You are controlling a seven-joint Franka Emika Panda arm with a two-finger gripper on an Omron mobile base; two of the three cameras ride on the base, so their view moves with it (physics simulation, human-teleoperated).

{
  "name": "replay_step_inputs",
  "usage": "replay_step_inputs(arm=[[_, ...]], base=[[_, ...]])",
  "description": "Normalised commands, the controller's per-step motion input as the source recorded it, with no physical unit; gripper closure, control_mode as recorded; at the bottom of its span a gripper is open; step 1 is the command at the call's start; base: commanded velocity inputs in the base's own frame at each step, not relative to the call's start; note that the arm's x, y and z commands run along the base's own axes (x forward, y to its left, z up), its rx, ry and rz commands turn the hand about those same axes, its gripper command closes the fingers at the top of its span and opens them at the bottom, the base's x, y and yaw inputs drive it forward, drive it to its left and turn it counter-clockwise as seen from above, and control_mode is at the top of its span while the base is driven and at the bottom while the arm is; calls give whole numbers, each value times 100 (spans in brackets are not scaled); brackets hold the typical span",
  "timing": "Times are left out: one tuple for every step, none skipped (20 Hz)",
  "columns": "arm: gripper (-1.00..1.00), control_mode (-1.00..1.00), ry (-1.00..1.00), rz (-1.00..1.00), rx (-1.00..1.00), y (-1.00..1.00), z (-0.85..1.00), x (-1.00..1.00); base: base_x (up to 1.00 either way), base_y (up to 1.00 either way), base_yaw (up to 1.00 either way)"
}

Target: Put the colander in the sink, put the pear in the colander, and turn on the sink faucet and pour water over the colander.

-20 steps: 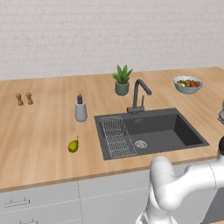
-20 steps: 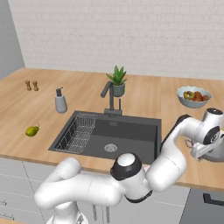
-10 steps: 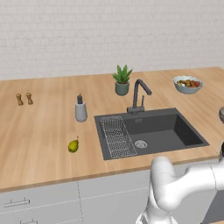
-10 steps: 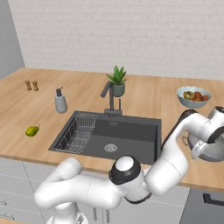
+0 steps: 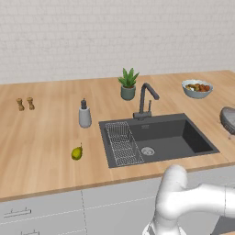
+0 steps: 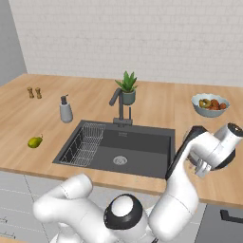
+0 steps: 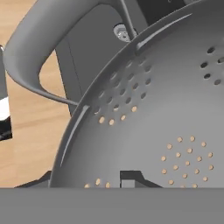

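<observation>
One gripper point(image 6: 203, 167) is clamped narrowly on the rim of the colander point(image 7: 166, 113), which is held above the worktop point(image 5: 41, 137) right of the sink point(image 6: 137, 147); the pear point(image 5: 76, 153) lies well left

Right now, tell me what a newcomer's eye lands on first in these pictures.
The white arm reaching right to the colander held above the counter beyond the sink, its end effector at the colander's rim; the hand view shows the perforated bowl close up. Next, the dark sink with its angular faucet mid-counter. Then the lone pear on the wood to the sink's left.
</observation>
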Motion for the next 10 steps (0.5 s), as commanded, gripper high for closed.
replay_step_inputs(arm=[[100,-100,-18,33,-1,88,11,0],[100,-100,-15,33,0,86,10,0],[100,-100,-12,33,0,79,4,9],[100,-100,-11,34,-1,71,3,13],[100,-100,-12,36,-1,64,1,17],[100,-100,-12,38,-1,59,0,16],[100,-100,-12,39,-1,52,0,19],[100,-100,-12,40,-2,49,0,19],[100,-100,-12,42,-1,39,0,23],[100,-100,-7,43,0,29,0,38]], base=[[0,0,0],[0,0,0],[0,0,0],[0,0,0],[0,0,0],[0,0,0],[0,0,0],[0,0,0],[0,0,0],[0,0,0]])
